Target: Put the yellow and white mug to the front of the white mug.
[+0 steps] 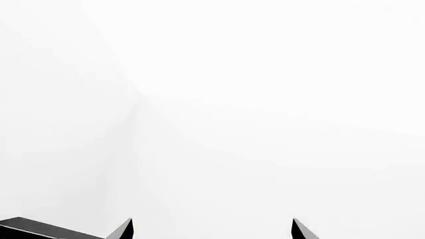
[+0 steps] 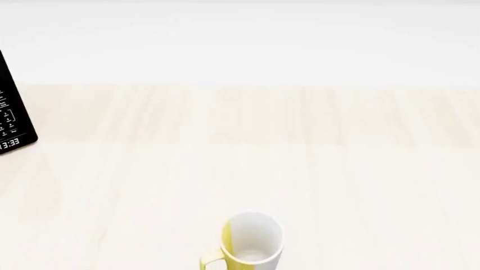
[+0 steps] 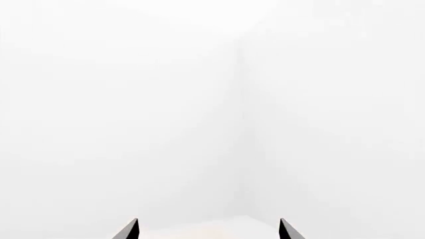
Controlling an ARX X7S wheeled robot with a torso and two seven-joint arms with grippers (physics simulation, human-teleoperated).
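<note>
The yellow and white mug (image 2: 250, 242) stands upright at the near edge of the head view, partly cut off, its yellow handle turned to the near left and its inside white. The white mug is out of view. Neither arm appears in the head view. In the left wrist view my left gripper (image 1: 212, 228) is open, with only its two dark fingertips (image 1: 123, 230) showing against blank white walls. My right gripper (image 3: 208, 229) is also open, nothing between its fingertips (image 3: 129, 230), facing a white wall corner.
A pale wooden counter (image 2: 248, 146) runs across the head view to a white wall behind. A black microwave panel (image 2: 13, 115) with a clock display juts in at the far left. A dark edge (image 1: 40, 230) shows in the left wrist view.
</note>
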